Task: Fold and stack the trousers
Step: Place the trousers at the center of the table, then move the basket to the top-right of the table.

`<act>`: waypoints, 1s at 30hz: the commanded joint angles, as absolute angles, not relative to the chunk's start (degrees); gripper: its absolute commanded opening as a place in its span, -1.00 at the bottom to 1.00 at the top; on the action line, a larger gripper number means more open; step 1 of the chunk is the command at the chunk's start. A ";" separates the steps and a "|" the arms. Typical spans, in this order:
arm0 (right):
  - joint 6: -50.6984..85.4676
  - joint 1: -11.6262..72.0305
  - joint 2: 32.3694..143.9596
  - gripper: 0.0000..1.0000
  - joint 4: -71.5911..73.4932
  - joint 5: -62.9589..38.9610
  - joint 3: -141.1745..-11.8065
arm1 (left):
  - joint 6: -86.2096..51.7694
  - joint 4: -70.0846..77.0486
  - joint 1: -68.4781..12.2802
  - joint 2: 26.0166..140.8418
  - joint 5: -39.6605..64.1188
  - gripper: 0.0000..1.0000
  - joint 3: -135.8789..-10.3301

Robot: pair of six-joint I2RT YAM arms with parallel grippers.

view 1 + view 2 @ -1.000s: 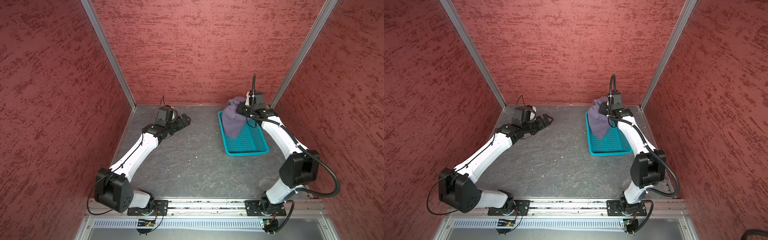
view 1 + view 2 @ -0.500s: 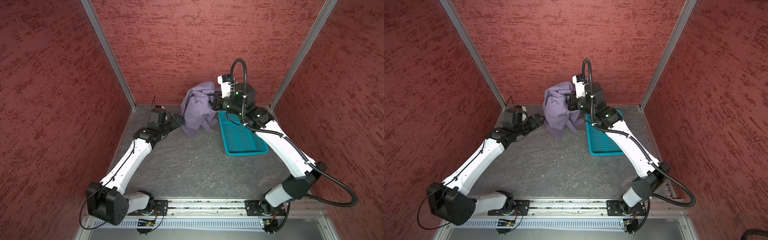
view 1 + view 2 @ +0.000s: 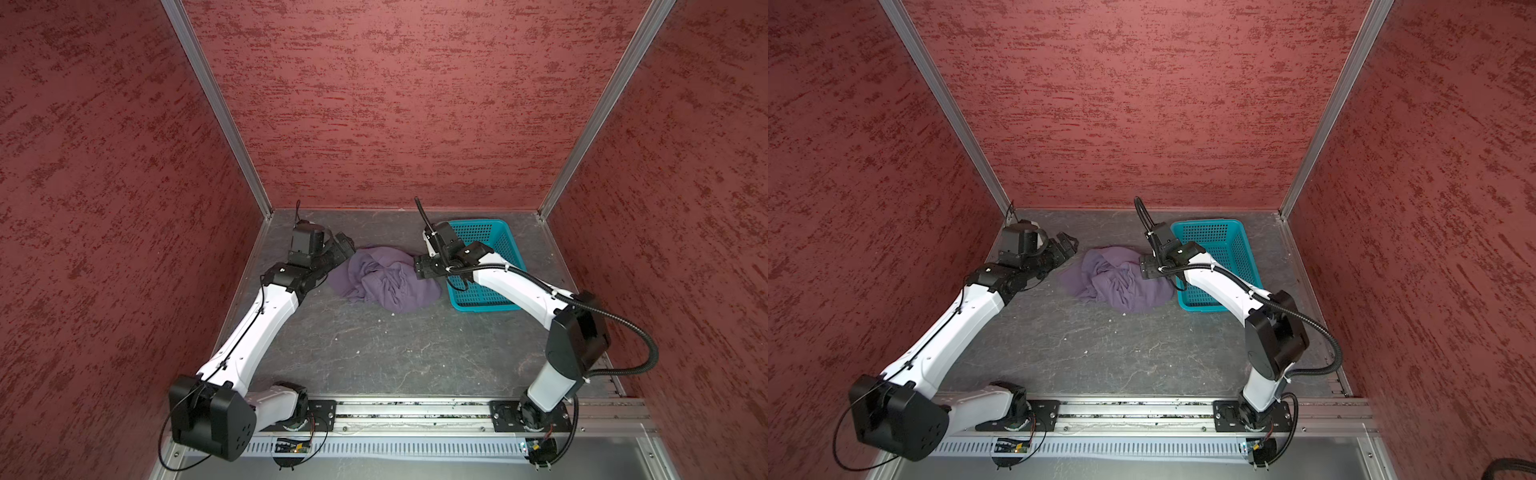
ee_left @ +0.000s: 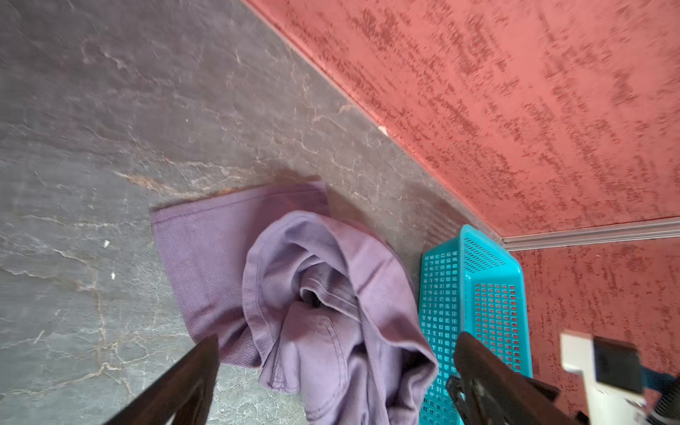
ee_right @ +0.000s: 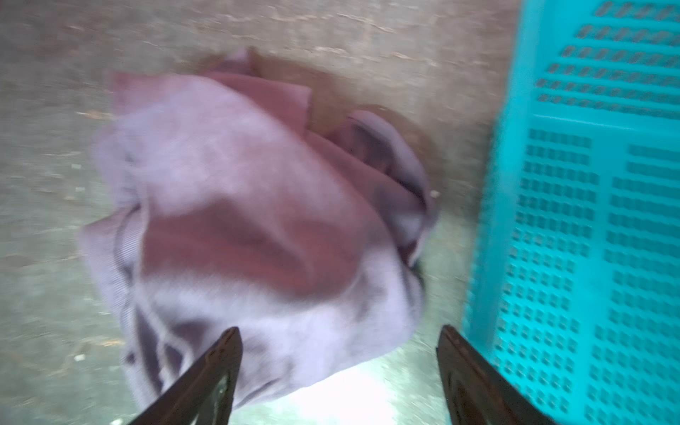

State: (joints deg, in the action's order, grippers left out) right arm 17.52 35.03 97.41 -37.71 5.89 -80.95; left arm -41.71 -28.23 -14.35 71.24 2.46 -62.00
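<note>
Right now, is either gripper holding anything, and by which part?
Nothing is held. The left gripper and right gripper both stand open and empty; the trousers lie crumpled on the table beside the basket.

My left arm (image 3: 257, 328) and right arm (image 3: 511, 286) match: glossy white links, chunky black joints, black plates (image 3: 322, 411) bolted to a silver rail (image 3: 415, 409) along the bottom. A ribbed black hose (image 3: 654, 353) loops off the right one; the left gripper (image 4: 338, 338) has dark tapered fingers (image 4: 191, 375).
</note>
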 commanded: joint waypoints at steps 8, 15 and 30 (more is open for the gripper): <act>19.33 33.63 91.07 0.11 -44.14 24.08 -76.85 | -37.07 -26.16 -26.23 87.55 6.84 1.00 -73.82; 22.42 32.70 87.57 0.05 -40.70 16.05 -68.77 | -35.26 -26.83 -30.29 96.67 10.42 0.89 -82.68; 22.23 14.16 76.91 0.01 -42.24 14.76 -63.06 | -34.65 -25.39 -39.09 109.14 17.75 0.39 -91.49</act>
State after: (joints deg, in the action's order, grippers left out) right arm 22.50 17.85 78.89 -40.82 13.91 -63.79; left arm -35.09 -25.93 -38.06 106.69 15.16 -89.84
